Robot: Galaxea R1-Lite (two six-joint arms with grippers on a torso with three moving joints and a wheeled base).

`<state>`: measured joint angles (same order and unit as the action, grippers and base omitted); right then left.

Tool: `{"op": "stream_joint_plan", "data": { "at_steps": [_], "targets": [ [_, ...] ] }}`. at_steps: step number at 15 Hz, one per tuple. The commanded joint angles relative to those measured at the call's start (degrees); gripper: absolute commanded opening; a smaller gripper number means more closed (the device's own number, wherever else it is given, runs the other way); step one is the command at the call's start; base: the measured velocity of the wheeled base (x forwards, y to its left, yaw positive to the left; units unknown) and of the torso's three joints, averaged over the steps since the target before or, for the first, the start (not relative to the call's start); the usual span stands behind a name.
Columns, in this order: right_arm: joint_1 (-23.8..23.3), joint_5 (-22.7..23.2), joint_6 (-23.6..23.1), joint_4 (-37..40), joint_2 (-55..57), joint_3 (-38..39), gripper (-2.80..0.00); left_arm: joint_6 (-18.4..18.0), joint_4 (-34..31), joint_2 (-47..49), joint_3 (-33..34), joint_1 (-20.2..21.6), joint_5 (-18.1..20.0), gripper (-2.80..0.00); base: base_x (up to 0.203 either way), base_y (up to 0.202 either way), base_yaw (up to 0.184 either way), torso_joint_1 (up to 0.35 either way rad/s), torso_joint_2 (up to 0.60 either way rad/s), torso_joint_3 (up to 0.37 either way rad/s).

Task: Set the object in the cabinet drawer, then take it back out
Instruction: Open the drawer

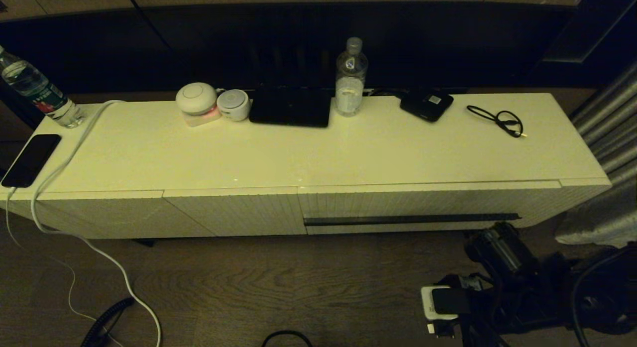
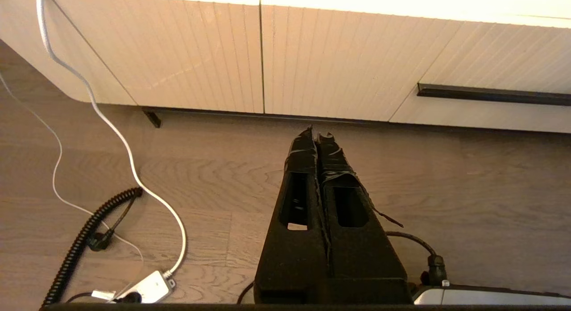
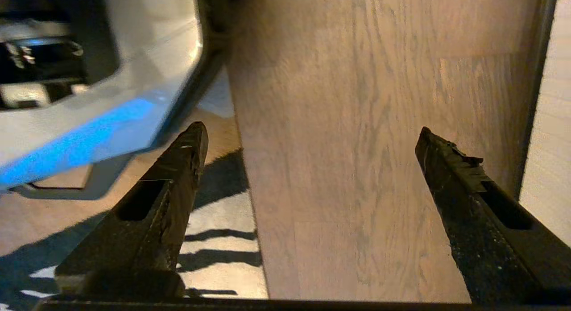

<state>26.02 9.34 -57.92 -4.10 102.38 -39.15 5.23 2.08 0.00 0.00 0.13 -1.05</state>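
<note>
The black object [image 1: 290, 107] lies at the back of the cabinet top, just left of a clear water bottle [image 1: 351, 79]; its folds are lost in shadow. The cabinet drawer [image 1: 428, 203] is pushed in, its dark slot handle [image 1: 412, 219] running along the ribbed front; the left wrist view also shows the drawer [image 2: 499, 65]. My right arm [image 1: 500, 255] hangs low in front of the drawer's right end. My right gripper [image 3: 310, 134] is open over the wood floor with nothing between its fingers. My left gripper [image 2: 317, 133] is shut on nothing above the floor, facing the handleless panels.
On the top are a second bottle [image 1: 35, 90], a phone [image 1: 31, 159], two white round devices [image 1: 196, 99], a small black box [image 1: 426, 105] and a looped cable [image 1: 500, 120]. A white cable [image 1: 59, 197] trails to the floor. Curtains [image 1: 609, 138] stand at right.
</note>
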Motion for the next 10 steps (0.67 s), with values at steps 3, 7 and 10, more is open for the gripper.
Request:
{"op": "stream_joint_plan", "data": {
  "at_steps": [3, 7, 10],
  "targets": [
    [-3.7, -0.2, -6.2, -0.7, 2.6, -1.1, 0.00, 0.0, 0.0, -0.1, 0.0, 0.0, 0.0, -2.80, 0.000, 0.000, 0.000, 0.000, 0.00, 0.000],
    [-5.9, -1.0, -11.9, -0.6, 3.7, -3.2, 0.00, 0.0, 0.0, -0.1, 0.0, 0.0, 0.0, -2.80, 0.000, 0.000, 0.000, 0.000, 0.00, 0.000],
    [-6.9, -2.6, -14.8, -0.6, 5.6, -4.6, 0.00, 0.0, 0.0, -0.1, 0.0, 0.0, 0.0, -2.80, 0.000, 0.000, 0.000, 0.000, 0.00, 0.000]
  ]
}}
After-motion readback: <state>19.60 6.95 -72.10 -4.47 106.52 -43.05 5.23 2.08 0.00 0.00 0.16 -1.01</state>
